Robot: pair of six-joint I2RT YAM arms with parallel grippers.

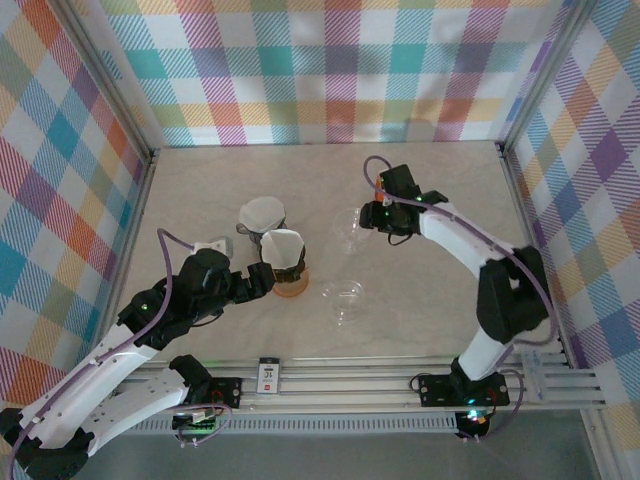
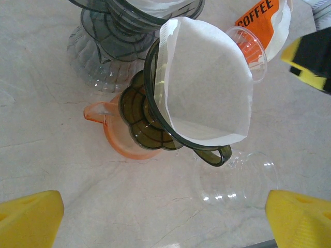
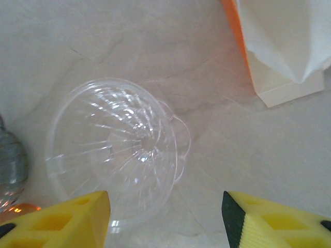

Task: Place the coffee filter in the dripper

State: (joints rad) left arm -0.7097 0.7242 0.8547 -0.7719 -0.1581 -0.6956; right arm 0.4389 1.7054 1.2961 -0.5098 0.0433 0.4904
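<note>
Lying ahead of the left gripper, the white paper filter sits in the dark plastic dripper. Both arms' jaws stand apart

top camera high, looking down at table; wrist cameras close, downward, sharing coffee bag.

The coffee filter sits in the dripper, which stands on a cup.

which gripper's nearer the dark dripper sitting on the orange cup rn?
Left. The left gripper sits just beside the dark dripper, on the near-left side of the orange cup. The right gripper is farther off to the right, over a clear dripper.
</note>
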